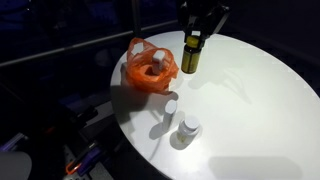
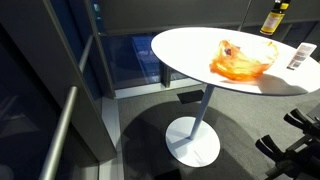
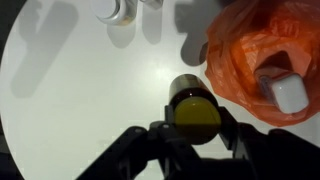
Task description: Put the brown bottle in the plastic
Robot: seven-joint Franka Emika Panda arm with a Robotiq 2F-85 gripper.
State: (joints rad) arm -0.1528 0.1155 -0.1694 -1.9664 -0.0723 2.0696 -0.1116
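Brown bottle (image 1: 191, 58) is clamped in end effector (image 1: 194, 39).

No lettering, brand or number could be read in any view. The brown bottle (image 1: 191, 55) wore a yellowish label, visible in both exterior views (image 2: 272, 19), but its print was too small and blurred to make out. In an exterior view, a white bottle (image 2: 297, 57) showed faint dark marks on its side that may have been a label; nothing on it was legible.
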